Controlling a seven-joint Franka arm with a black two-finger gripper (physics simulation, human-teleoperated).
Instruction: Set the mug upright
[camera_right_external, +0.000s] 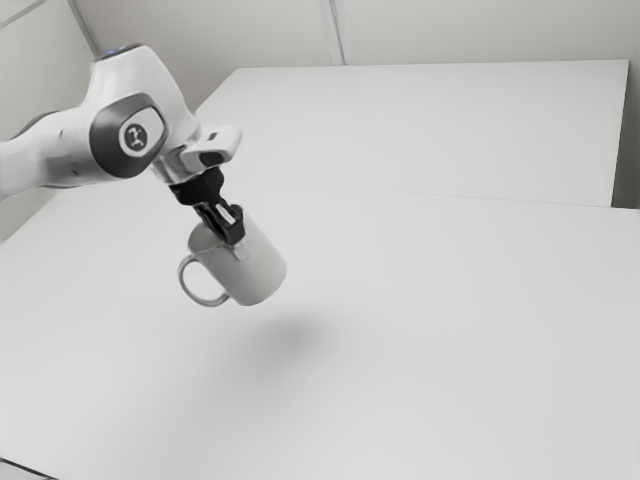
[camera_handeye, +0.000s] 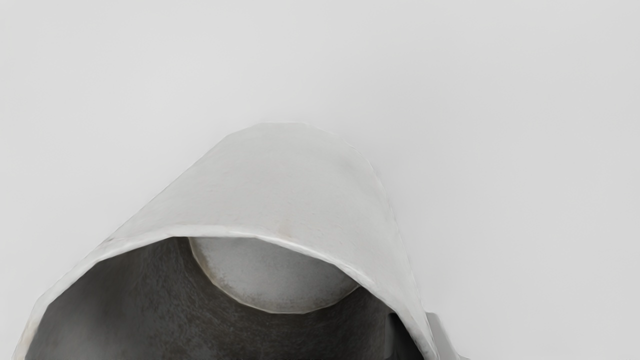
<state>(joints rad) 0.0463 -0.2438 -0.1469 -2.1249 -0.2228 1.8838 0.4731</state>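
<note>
In the exterior view my gripper (camera_right_external: 233, 232) is shut on the wall of a white mug (camera_right_external: 258, 270), near its rim. The mug hangs above the table, tilted, with its mouth up toward the exterior view's upper left and its base toward the lower right. Its handle points to the exterior view's lower left. Within the wrist view, the mug (camera_handeye: 290, 185) shows its open mouth, dark inner wall and pale inside bottom. One fingertip of my gripper (camera_handeye: 425, 335) is inside the mug and the other is outside, with the wall between them.
A wide white table (camera_right_external: 450, 350) lies under the mug, with the mug's soft shadow on it. Behind stands another white surface (camera_right_external: 430, 130), and pale walls rise beyond. A dark thin edge crosses the exterior view's lower left corner.
</note>
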